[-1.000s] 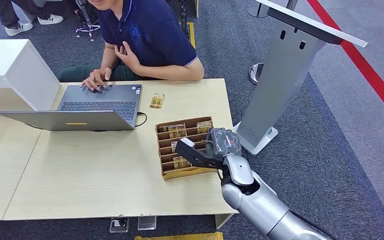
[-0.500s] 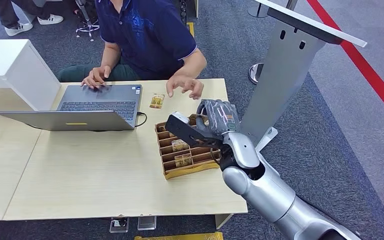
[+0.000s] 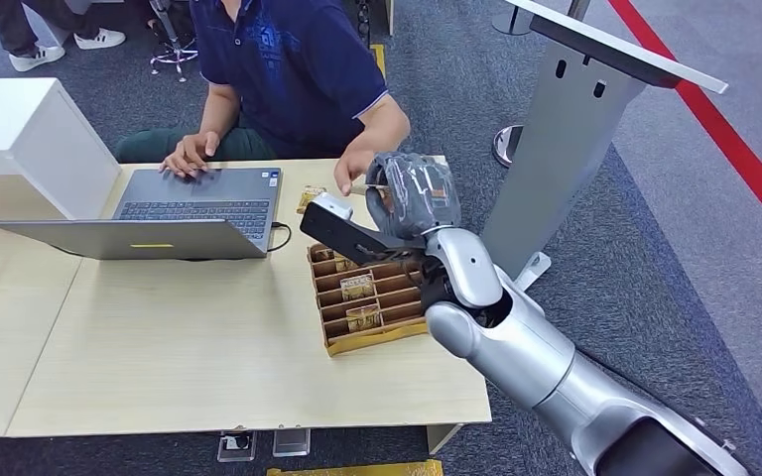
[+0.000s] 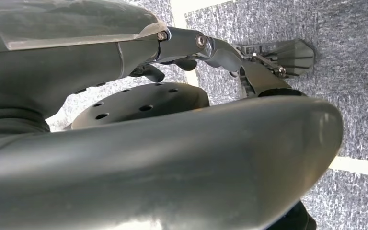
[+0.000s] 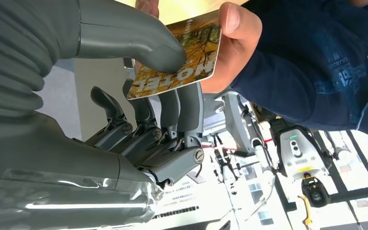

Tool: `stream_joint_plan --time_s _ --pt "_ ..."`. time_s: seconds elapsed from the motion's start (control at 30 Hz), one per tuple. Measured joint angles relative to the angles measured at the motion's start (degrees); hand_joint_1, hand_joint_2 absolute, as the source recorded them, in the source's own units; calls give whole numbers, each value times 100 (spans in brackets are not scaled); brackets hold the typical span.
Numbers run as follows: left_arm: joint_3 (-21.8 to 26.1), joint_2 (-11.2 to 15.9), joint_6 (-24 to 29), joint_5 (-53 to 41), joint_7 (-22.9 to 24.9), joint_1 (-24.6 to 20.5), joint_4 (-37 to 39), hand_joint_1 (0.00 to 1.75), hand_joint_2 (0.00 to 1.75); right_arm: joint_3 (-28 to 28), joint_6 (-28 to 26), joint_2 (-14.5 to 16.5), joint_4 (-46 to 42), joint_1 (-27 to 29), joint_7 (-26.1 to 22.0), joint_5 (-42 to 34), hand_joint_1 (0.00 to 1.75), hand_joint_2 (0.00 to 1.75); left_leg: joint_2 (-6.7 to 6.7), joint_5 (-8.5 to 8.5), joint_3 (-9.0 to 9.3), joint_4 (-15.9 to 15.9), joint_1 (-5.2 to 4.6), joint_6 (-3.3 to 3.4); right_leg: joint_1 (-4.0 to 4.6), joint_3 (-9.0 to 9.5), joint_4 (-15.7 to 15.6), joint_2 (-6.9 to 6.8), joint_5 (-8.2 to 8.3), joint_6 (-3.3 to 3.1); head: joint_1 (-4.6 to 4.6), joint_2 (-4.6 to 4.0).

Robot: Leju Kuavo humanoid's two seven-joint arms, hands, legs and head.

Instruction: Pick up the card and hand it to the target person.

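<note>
Near the centre of the head view, the right hand (image 3: 412, 193) is raised above the far edge of the light wooden table (image 3: 208, 347), its silver arm coming in from the lower right. It holds a hotel key card (image 5: 182, 60) — in the right wrist view the thick grey thumb (image 5: 139, 40) presses on the card's printed face while the darker fingers (image 5: 172, 108) lie behind it. The person's hand (image 5: 227, 45), in the upper middle of that view, grips the card's other end, thumb on top, so both hold it at once. In the head view this hand (image 3: 352, 171) sits just left of the robot's, and the card itself is too small to make out there.

The person in a dark blue polo shirt (image 3: 293, 59) sits at the table's far side, upper middle of the frame, the other hand on an open grey laptop (image 3: 174, 213). Below the raised hand stands a brown cardboard card organiser (image 3: 367, 297) with slotted rows, a few cards in it. Another card (image 3: 310, 198) lies flat on the table beside the laptop, partly hidden by the white-tipped black bracket at the robot's wrist.

The left wrist view shows dark parts of the left hand (image 4: 249, 52) over grey carpet — whether its fingers are spread or curled, I cannot tell.
</note>
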Motion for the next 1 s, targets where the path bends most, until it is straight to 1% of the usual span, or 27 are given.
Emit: stream_joint_plan --time_s 0.13,0.37,0.5,0.57,0.7,0.83,0.97,1.0 --pt "-1 -9 -24 -3 -1 0 0 0 0 60 -111 70 290 -36 -49 71 0 175 0 0 0 0 0 0 0 0 0 0 0 0 1 0" --pt "-40 -11 -59 -34 -5 1 0 0 0 64 -109 86 544 -15 -42 138 0 175 0 0 0 0 0 0 0 -3 0 0 0 0 3 0" --pt "-42 -11 -26 16 -15 1 0 0 0 -19 -200 70 540 95 -224 -270 0 175 0 0 1 0 0 0 0 -4 -1 0 0 0 -1 0" --pt "-42 -11 -15 43 -27 3 0 0 0 -104 -289 45 465 224 -445 -685 0 175 1 0 2 0 0 0 0 -5 -1 0 0 0 0 0" --pt "-42 -2 -49 106 -56 24 0 0 0 -342 -485 -87 87 660 -1044 -1789 0 175 1 -1 2 0 0 0 0 -4 -2 0 0 0 1 0" --pt "-42 52 -150 121 -114 59 0 0 0 -565 -527 -310 -397 1200 -1535 -2702 0 175 1 -2 2 0 0 1 0 -5 -4 1 -1 0 3 0" --pt "-42 111 -164 122 -152 78 0 0 0 -831 -428 -600 -928 1938 -2198 -3795 0 175 0 -3 2 0 0 0 0 -5 -7 0 -1 0 -2 0" --pt "-42 116 -164 122 -155 80 0 0 0 -865 -410 -637 -987 2040 -2283 -3922 0 175 0 -4 2 0 0 0 0 -5 -7 0 -1 0 -4 0"
